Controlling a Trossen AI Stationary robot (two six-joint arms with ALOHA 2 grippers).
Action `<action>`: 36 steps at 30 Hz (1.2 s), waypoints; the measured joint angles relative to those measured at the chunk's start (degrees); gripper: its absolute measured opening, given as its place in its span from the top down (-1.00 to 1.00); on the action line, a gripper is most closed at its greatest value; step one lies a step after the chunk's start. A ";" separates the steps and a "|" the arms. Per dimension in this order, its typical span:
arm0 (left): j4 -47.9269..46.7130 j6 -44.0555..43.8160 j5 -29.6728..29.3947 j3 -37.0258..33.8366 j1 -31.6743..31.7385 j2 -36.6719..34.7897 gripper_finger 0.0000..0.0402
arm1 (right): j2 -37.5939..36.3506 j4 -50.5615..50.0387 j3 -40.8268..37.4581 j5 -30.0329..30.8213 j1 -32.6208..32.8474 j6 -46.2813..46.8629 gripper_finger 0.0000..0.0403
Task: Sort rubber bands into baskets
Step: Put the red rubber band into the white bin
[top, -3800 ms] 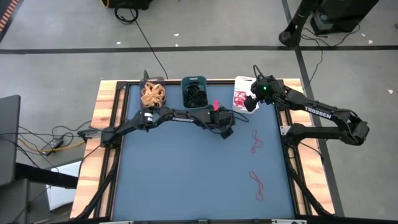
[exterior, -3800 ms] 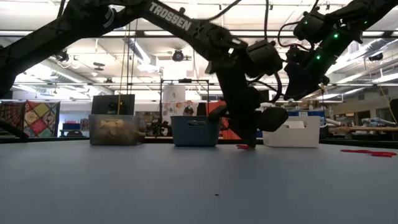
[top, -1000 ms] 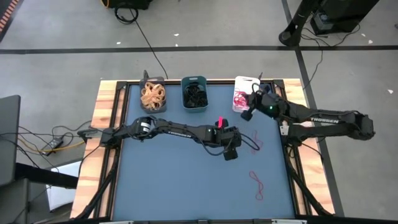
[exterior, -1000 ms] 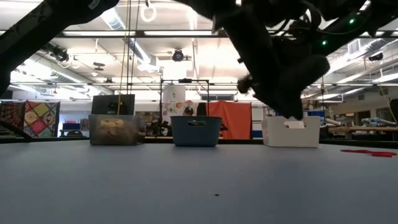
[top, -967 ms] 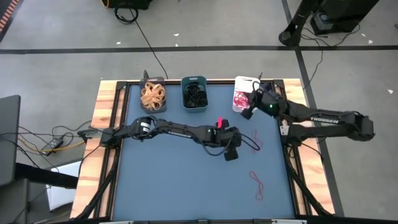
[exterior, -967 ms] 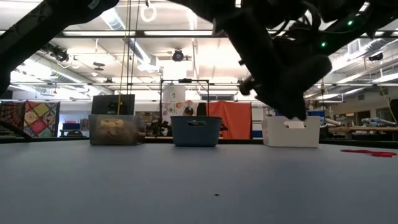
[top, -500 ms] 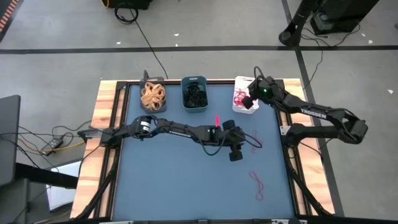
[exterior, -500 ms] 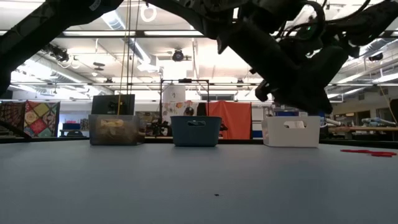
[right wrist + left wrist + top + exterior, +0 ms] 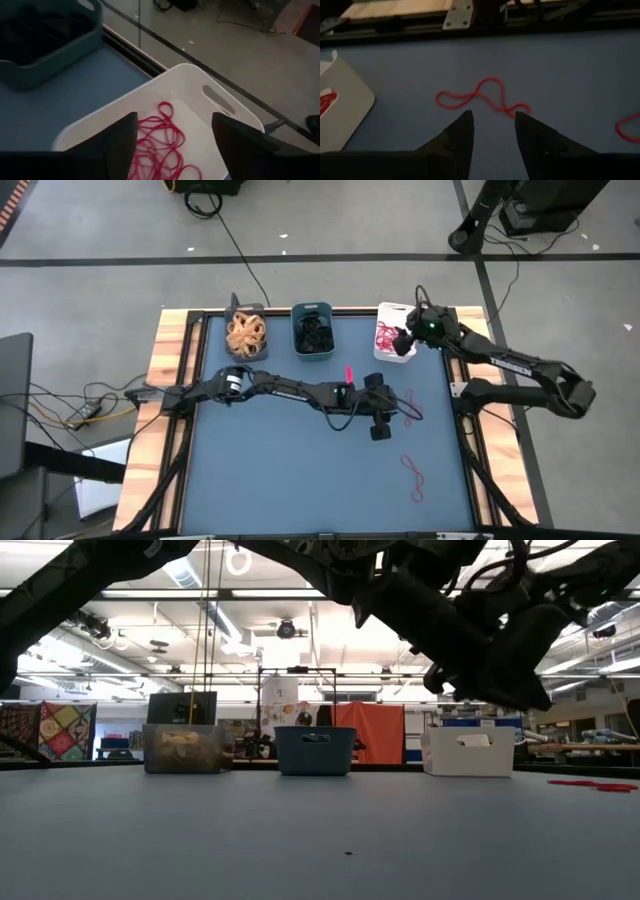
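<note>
Three baskets stand along the far edge: a dark one (image 9: pixel 245 335) with tan rubber bands, a teal one (image 9: pixel 313 330) with black bands, a white one (image 9: pixel 392 340) with red bands (image 9: pixel 160 142). A red rubber band (image 9: pixel 485 97) lies flat on the blue mat just ahead of my left gripper (image 9: pixel 492 122), which hovers open above the mat (image 9: pixel 383 420). My right gripper (image 9: pixel 174 122) hangs open over the white basket (image 9: pixel 210 95), touching nothing. Another red band (image 9: pixel 413 477) lies nearer the front right.
The wooden table frame (image 9: pixel 170 360) borders the blue mat. In the left wrist view the white basket's corner (image 9: pixel 345 110) shows beside the band, and a further red band (image 9: pixel 626 127) lies at the picture's edge. Bare mat (image 9: pixel 280 470) spreads across the near left.
My right gripper still hangs over the white basket. My left gripper has risen and moved across the mat and has turned its wrist toward the red band at the right.
</note>
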 joint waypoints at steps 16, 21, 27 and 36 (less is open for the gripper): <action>16.83 -6.76 6.31 0.05 2.42 7.16 0.27 | -21.95 -18.81 0.00 -9.21 7.91 15.15 -0.13; 18.64 -11.30 5.28 0.68 3.45 9.99 0.27 | -22.74 -19.65 0.00 -9.03 10.67 17.53 -0.06; 17.06 -10.15 6.46 0.72 3.54 10.49 0.27 | -22.23 -21.89 -0.02 -9.06 12.92 19.28 -0.01; 10.79 -10.26 8.43 0.74 3.32 10.28 0.27 | -19.67 -28.76 -0.04 -14.16 20.16 24.44 0.05</action>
